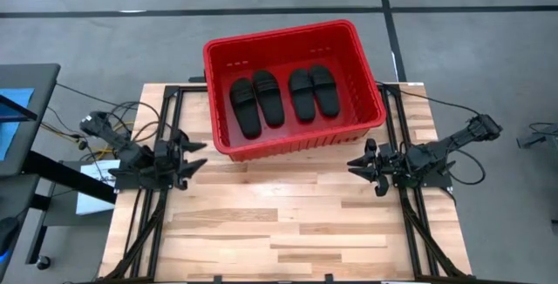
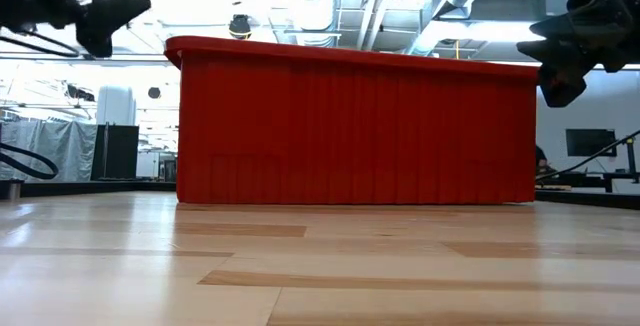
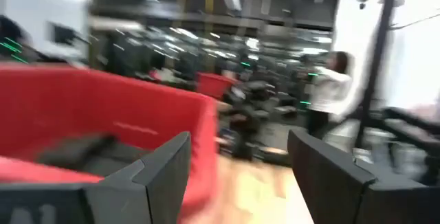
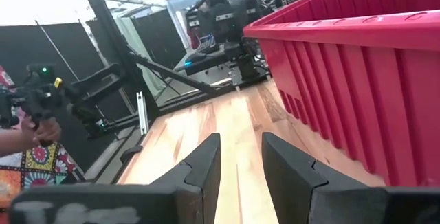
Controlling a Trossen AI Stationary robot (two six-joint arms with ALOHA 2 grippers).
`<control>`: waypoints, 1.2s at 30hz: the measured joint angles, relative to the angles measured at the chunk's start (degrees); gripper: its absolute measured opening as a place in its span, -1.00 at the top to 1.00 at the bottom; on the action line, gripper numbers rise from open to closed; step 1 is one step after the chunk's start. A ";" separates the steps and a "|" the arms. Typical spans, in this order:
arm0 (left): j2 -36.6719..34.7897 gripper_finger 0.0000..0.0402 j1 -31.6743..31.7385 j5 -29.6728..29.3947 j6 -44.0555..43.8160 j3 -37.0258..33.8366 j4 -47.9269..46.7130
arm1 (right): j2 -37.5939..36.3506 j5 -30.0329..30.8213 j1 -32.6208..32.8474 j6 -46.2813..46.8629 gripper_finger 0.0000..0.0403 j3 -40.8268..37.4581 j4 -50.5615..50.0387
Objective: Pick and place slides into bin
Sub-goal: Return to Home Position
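The red bin (image 1: 279, 34) stands at the table's far middle, and several black slides (image 1: 268, 97) lie side by side on its floor, soles down. My left gripper (image 1: 199, 155) hovers open above the table's left side, near the bin's near left corner, nothing between its fingers (image 3: 237, 162). The left wrist view shows the bin (image 3: 103, 100) with a dark slide (image 3: 82, 148) inside. My right gripper (image 1: 357, 166) hovers by the bin's near right corner, its fingers a small gap apart (image 4: 240, 159) with nothing between them. The bin's wall (image 4: 357, 66) stands beside it.
Bare wooden tabletop (image 1: 279, 223) stretches from the bin to the near edge. Black frame rails (image 1: 148, 214) run along both table sides. Beyond the table, a person in a white top (image 3: 330, 86) stands, and a hand (image 4: 34, 124) holds a device.
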 joint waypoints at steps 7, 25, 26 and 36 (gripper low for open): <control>-6.51 -0.16 -0.47 10.52 -14.66 0.02 -16.32 | 0.00 -0.01 0.00 -3.45 0.52 0.01 -0.87; -6.63 -0.16 -0.50 11.73 -20.05 0.02 -21.79 | 1.04 2.44 -4.52 -0.17 0.52 -0.48 -6.42; -6.63 -0.16 -0.50 11.73 -20.05 0.02 -21.79 | 1.21 2.28 -4.51 -0.18 0.52 -0.48 -6.41; -6.63 -0.16 -0.50 11.77 -21.98 0.02 -22.43 | 1.25 1.65 -4.52 -0.18 0.52 -0.48 -6.47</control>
